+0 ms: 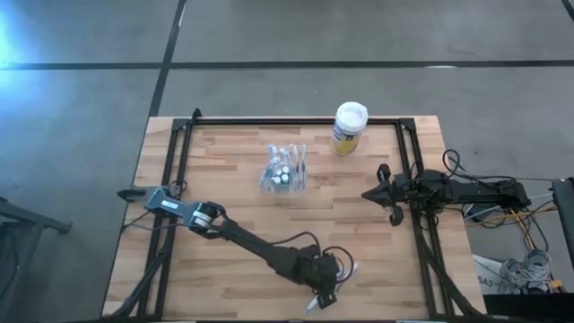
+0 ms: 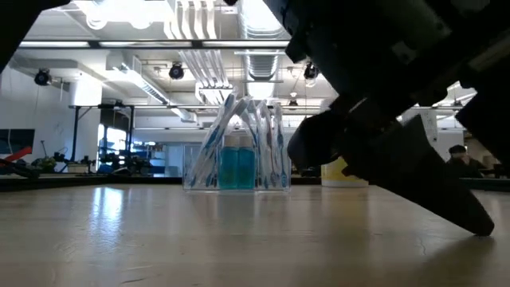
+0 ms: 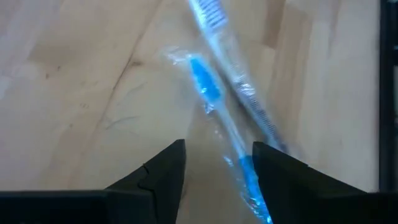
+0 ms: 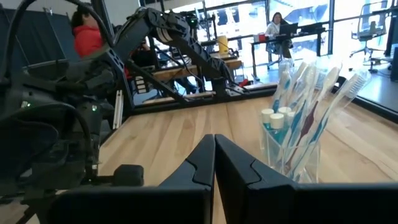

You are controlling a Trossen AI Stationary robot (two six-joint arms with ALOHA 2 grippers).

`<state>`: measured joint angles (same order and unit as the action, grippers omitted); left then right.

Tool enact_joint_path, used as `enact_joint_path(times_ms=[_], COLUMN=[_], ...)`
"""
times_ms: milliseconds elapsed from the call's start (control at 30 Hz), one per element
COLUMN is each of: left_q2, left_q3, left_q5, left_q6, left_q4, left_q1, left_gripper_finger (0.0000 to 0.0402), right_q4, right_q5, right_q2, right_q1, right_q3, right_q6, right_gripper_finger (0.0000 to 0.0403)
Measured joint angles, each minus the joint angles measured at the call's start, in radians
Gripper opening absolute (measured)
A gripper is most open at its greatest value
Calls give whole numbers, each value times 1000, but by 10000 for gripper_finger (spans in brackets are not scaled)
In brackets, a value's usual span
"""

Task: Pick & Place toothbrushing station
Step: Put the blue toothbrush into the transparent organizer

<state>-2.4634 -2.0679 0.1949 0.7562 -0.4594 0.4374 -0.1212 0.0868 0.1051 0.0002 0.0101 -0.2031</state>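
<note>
High view, straight down on the wooden desk (image 1: 224, 179): clear toothbrush holder (image 1: 283, 169) upright near the middle toward the far edge, filled with slim toothbrushes (image 4: 309, 106) and white-capped teal tubes (image 4: 274, 124). White-lidded canister (image 1: 349, 127) with yellow-blue label just beyond it, toward the right, standing apart. Left claw (image 1: 325, 289) low at the near edge of the desk, well apart from the holder, fingers (image 3: 155, 177) spread narrowly on either side of a wrapped blue-and-white toothbrush (image 3: 217, 118) lying flat on the wood, not closed on it; a second wrapped brush (image 3: 233, 68) crossing just beside the first. Right claw (image 1: 384, 192) parked at the right side of the desk, fingertips pressed together and holding nothing, pointed toward the holder. Low view: holder and brushes centred against the room beyond, dark arm looming at right. Two seated people (image 4: 277, 25) visible in the background of the right wrist view.
</note>
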Motion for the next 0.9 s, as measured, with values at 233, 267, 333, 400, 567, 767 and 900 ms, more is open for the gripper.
enact_joint_path(times_ms=[233, 267, 333, 400, 567, 767, 900], left_q2=[5, 5, 5, 6, 31, 115, 216], left_q3=[73, 73, 74, 75, 77, 79, 79], left_q5=[-30, -30, -30, -31, -50, -3, 81], left_q6=[-37, -54, -91, -139, -238, -348, -431], left_q4=[124, 124, 123, 119, 70, -63, -154], left_q1=[0, 0, 0, 0, -6, -21, -24], left_gripper_finger=[190, 185, 163, 123, 14, 4, 3], right_q4=[-8, -14, -27, -42, -98, -160, -237], right_q5=[-3, -3, -3, -3, -8, -10, -11], right_q2=[0, 1, 1, 1, 1, 0, 0], right_q1=[0, 0, 0, 0, 0, 0, -1], right_q3=[-1, -1, -1, -1, -1, -1, -1], right_q6=[5, 6, 15, 29, 68, 113, 146], right_gripper_finger=[8, 8, 8, 8, 8, 8, 8])
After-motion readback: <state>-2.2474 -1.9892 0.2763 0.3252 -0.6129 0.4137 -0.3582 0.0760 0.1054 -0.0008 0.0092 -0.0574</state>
